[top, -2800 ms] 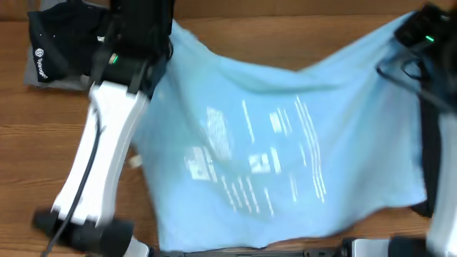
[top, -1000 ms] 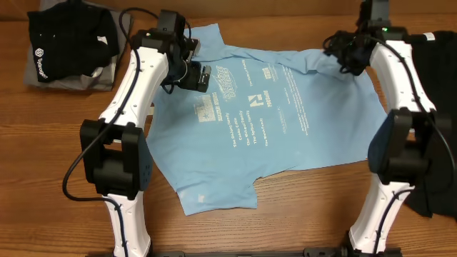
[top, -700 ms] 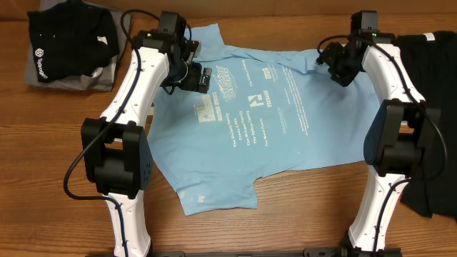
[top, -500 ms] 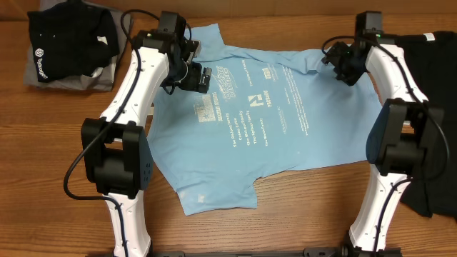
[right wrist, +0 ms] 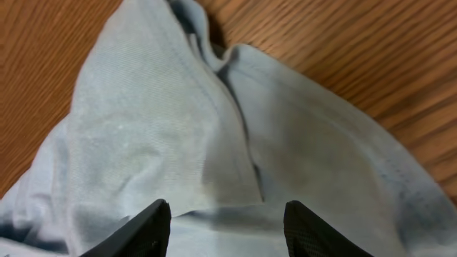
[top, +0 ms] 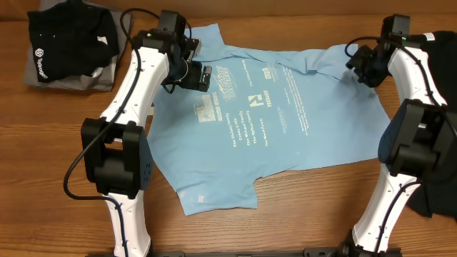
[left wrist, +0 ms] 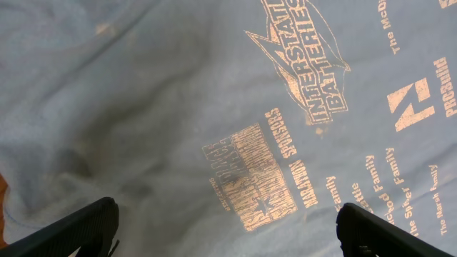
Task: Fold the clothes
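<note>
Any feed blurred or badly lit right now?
Overhead: sharp, evenly lit, no glare on the light blue T-shirt. Left wrist: in focus and the print is readable, but dim, with a grey cast and shadowed folds at left. Right wrist: well lit, slightly soft; the right gripper is dark and blurred at the bottom edge.

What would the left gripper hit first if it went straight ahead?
Most likely the blue shirt, right by its printed lettering. The left gripper points down at that cloth, jaws open; how far above is hard to tell.
</note>
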`<state>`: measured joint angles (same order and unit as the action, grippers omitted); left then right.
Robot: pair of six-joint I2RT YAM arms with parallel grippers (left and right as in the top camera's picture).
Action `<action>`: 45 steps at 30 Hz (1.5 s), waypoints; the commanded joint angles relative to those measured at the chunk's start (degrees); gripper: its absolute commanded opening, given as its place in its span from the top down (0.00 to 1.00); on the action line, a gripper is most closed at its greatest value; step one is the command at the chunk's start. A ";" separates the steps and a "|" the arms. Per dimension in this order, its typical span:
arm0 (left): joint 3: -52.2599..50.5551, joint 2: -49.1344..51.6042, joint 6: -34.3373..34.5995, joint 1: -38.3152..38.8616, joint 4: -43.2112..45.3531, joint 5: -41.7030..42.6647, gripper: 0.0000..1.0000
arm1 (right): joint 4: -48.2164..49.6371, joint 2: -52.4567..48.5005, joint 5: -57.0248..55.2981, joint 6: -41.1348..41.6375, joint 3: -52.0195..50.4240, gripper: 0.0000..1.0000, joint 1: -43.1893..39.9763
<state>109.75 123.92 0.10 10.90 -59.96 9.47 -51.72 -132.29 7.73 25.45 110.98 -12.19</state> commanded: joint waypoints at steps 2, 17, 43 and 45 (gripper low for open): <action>-0.33 1.03 0.76 0.04 0.17 1.05 0.00 | 0.61 -0.98 0.39 -0.39 -0.04 0.44 1.36; -0.33 1.03 0.74 0.00 -0.90 0.42 0.00 | 0.46 -3.30 -0.83 0.42 -0.04 0.45 1.31; -0.33 1.03 0.61 0.00 -0.87 0.37 0.00 | 1.51 -4.83 -0.83 0.46 0.00 0.74 1.27; -0.33 1.03 0.15 0.00 -0.87 0.24 0.00 | 1.81 -4.83 -0.83 0.44 0.09 0.78 1.07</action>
<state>109.75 123.92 0.10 10.90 -60.69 9.45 -50.52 -136.40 7.20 25.91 110.98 -10.79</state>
